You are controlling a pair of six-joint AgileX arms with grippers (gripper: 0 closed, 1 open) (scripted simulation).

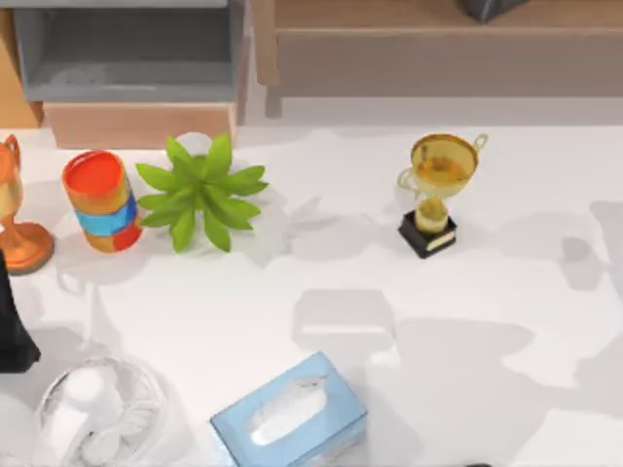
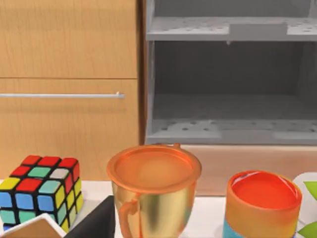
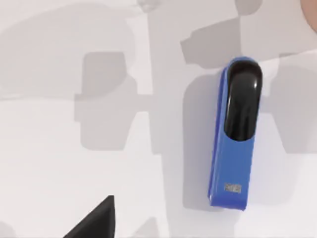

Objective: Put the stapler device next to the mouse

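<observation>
Bright-blue bar-shaped stapler [image 3: 234, 144] is showing a glossy black top cap and a small pale label near one end, lying on a white tabletop [image 1: 389, 292] carrying grey shadows. Pale blue tissue box [image 1: 290, 413] is showing a white tissue at its slot. Gold trophy cup [image 1: 438, 185] is standing on a black base. Orange cylinder cup [image 1: 101, 201] is wearing blue and yellow bands. Green leafy plant [image 1: 201, 192] is showing uniform green. Multicoloured puzzle cube [image 2: 40, 191] is displaying red, yellow, blue, green and white squares on black.

Plant [image 1: 201, 191] sits between cup [image 1: 101, 200] and trophy [image 1: 437, 195].
</observation>
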